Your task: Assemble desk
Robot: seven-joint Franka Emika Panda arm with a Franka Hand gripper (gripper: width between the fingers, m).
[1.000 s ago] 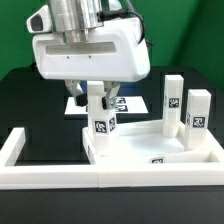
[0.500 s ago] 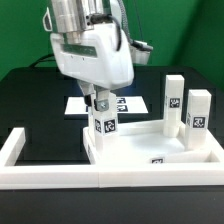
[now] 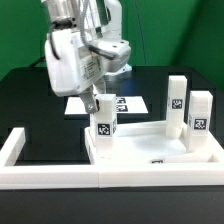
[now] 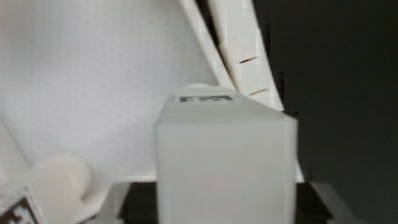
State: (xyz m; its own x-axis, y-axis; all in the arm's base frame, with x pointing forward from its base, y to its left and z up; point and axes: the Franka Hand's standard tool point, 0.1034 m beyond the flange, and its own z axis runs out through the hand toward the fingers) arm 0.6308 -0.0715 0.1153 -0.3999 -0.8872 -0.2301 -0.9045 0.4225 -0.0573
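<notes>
The white desk tabletop (image 3: 150, 143) lies upside down inside the border wall. One short square leg (image 3: 104, 126) with a tag stands upright at its front corner on the exterior view's left. My gripper (image 3: 99, 108) comes down from above and is shut on that leg's upper part. In the wrist view the leg (image 4: 222, 140) fills the gap between the dark fingers (image 4: 143, 203), with the tabletop's (image 4: 98, 80) rimmed surface behind it. Two more legs (image 3: 174, 101) (image 3: 199, 117) stand upright at the exterior view's right.
The low white U-shaped border wall (image 3: 20, 148) runs along the front and both sides. The marker board (image 3: 122, 103) lies flat on the black table behind the tabletop, partly hidden by the hand.
The jaws have closed on the leg, and the hand has turned about its vertical axis, from broadside to nearly edge-on. The leg stays at the same corner.
</notes>
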